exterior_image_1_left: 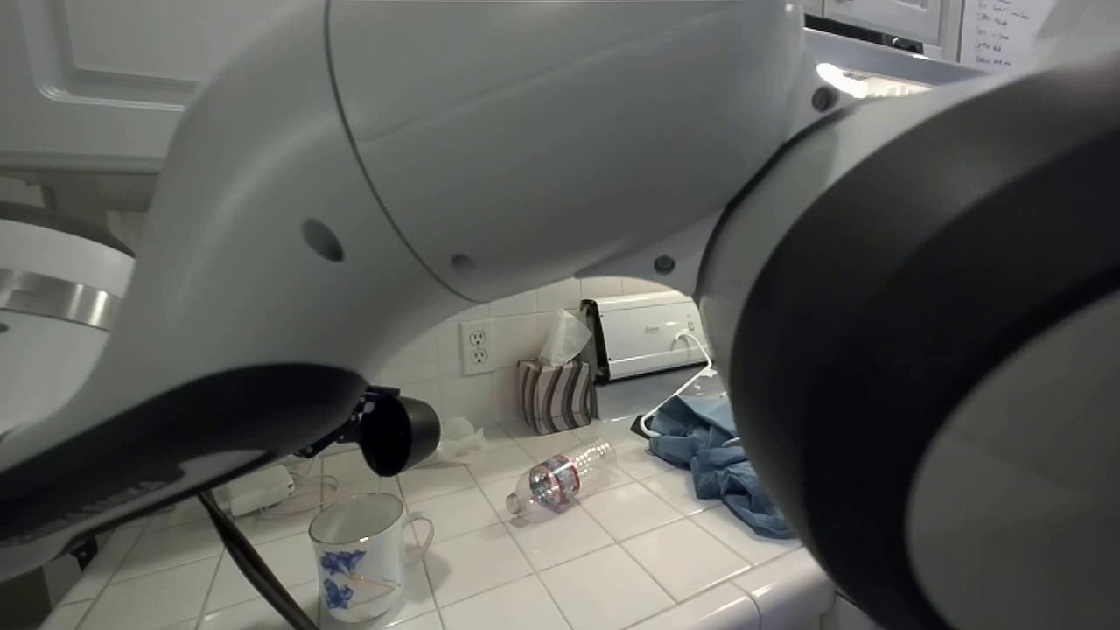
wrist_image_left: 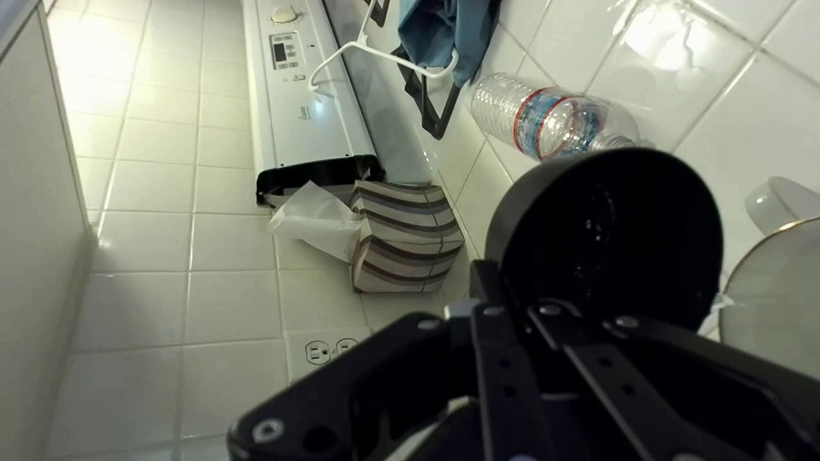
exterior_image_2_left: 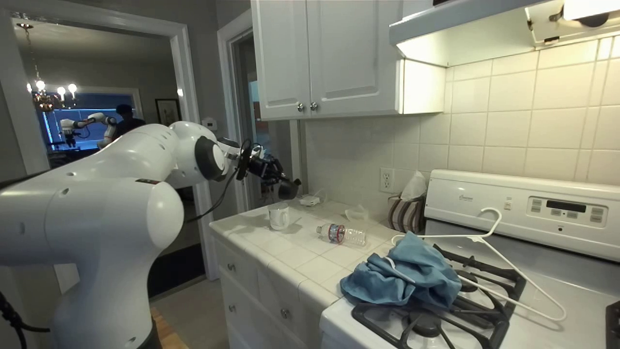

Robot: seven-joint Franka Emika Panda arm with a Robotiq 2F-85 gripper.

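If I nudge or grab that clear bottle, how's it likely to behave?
The bottle lies on its side, so a push would probably roll it across the tiled counter. It looks empty, so it's likely light. Its clear, ribbed plastic will probably flex or dent under a hard squeeze.

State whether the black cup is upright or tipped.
Tipped: in an exterior view, the black cup has its mouth facing sideways, not up.

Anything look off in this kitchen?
Yes: blue cloth lies bunched partly on the stove, odd for fabric. The bottle lies on its side. The gripper holds a black cup tilted; no spill visible.
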